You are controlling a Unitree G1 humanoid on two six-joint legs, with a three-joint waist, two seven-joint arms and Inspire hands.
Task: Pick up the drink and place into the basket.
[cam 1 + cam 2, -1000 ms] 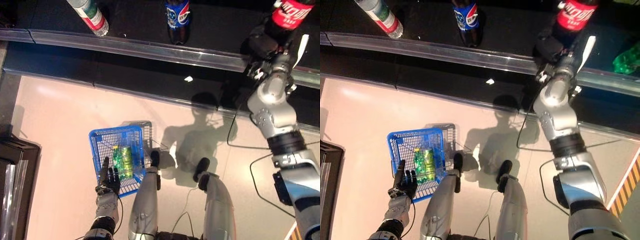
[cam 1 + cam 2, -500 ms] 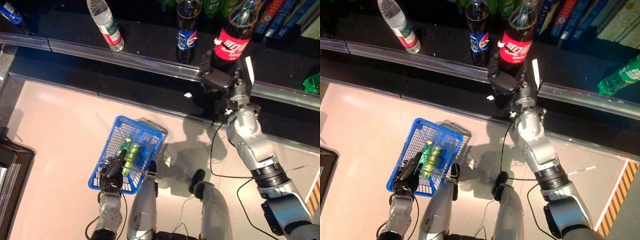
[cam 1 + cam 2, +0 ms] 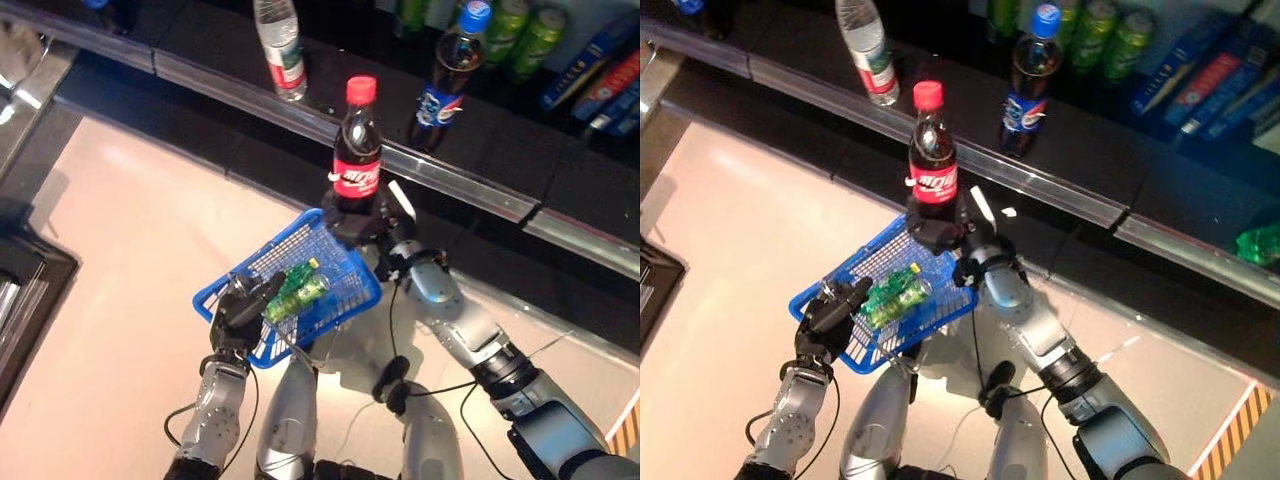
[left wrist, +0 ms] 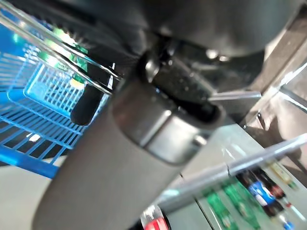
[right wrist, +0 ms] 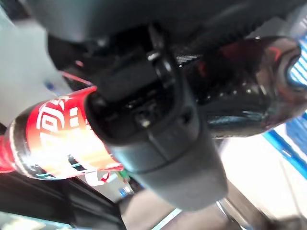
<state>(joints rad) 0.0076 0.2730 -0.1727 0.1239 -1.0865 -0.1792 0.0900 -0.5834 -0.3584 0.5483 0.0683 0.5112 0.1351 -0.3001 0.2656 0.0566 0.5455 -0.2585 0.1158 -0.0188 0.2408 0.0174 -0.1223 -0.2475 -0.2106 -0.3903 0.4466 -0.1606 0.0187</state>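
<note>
Cola bottle (image 3: 932, 160) held upright over the far rim of the blue basket (image 3: 838, 352).
Right hand (image 3: 938, 232) grips its base; left hand (image 3: 828, 318) clasps the basket's near edge beside 1 green bottle (image 3: 893, 294).

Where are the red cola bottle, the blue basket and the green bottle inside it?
red cola bottle (image 3: 357, 178), left eye view, on its red label.
blue basket (image 3: 362, 296), left eye view, on its rim next to the right arm.
green bottle (image 3: 895, 292), right eye view, on its middle, lying in the basket.

Right hand (image 3: 937, 232) clenched, raised; left hand (image 3: 830, 318) curled, low.
</note>
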